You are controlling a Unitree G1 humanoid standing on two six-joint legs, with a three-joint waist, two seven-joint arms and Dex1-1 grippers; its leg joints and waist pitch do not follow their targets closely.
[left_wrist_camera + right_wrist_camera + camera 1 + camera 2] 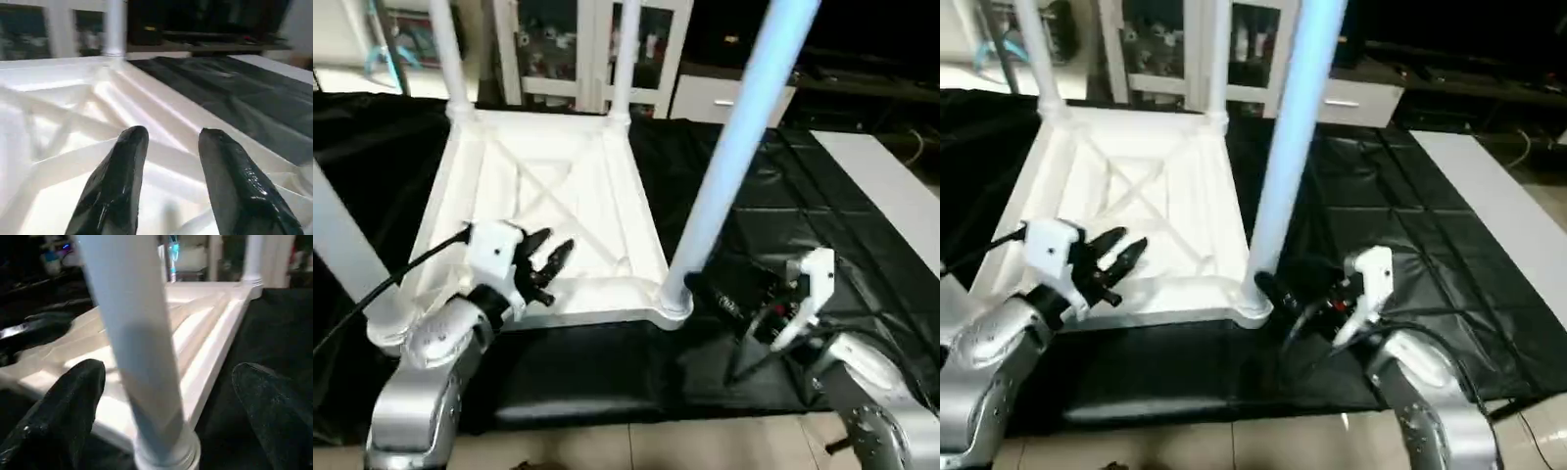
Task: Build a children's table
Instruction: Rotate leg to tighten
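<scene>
I see the white plastic rectangular tabletop (548,215) lying upside down on the black-covered counter (822,225), X-ribs facing up. Long white tapered tube legs (744,127) stand upright in its corner sockets. My left gripper (551,262) hovers over the ribbed underside near the front edge, fingers parted and empty. My right gripper (166,421) sits spread wide around the near right leg's base, not touching it.

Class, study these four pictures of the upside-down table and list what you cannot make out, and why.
- Near-right leg: its top end is cut off by the upper edge of both eye views.
- Near-left leg: its top end is cut off by the left edge of the left eye view.
- Right gripper: in the eye views its jaws are lost against the black mat.
</scene>
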